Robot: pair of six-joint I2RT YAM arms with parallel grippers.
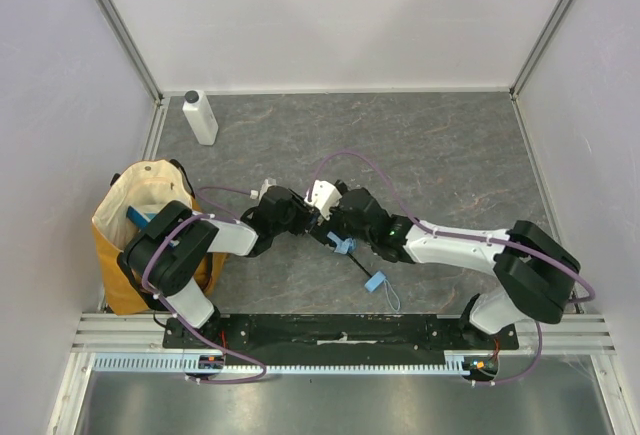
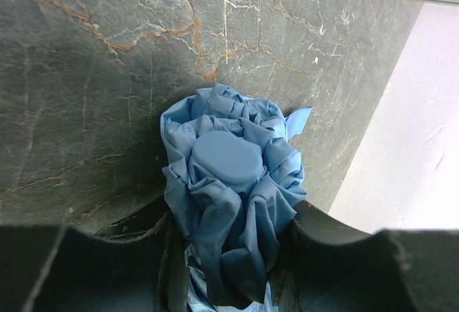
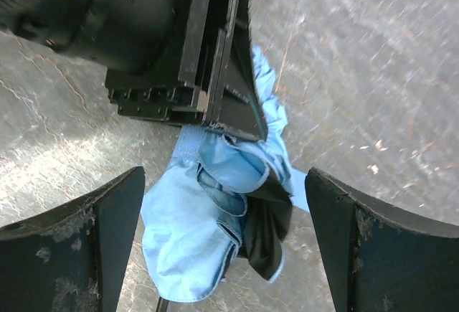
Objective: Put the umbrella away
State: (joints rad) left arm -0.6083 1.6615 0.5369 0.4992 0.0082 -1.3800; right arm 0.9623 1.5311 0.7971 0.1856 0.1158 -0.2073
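The umbrella (image 2: 228,176) is being gripped by the left gripper (image 2: 231,244). Its jaws are part closed, pressing the bunched sky-blue fabric from both sides. The right gripper (image 3: 224,183) is being held wide open, a finger standing on either side of the fabric, and nothing is being carried by it.

Seen from above, the umbrella is being held to the right of the tote bag (image 1: 118,200), apart from it. Its long axis is being pointed away from the bag, with the black shaft (image 1: 358,267) and the blue strap (image 1: 376,281) trailing on the side farthest from the bag. Whether the fabric end is being lifted off the table cannot be told.

The bag is being approached most closely by the left arm. The coming move is judged to be a handover, with the umbrella passed from the left gripper to the right.
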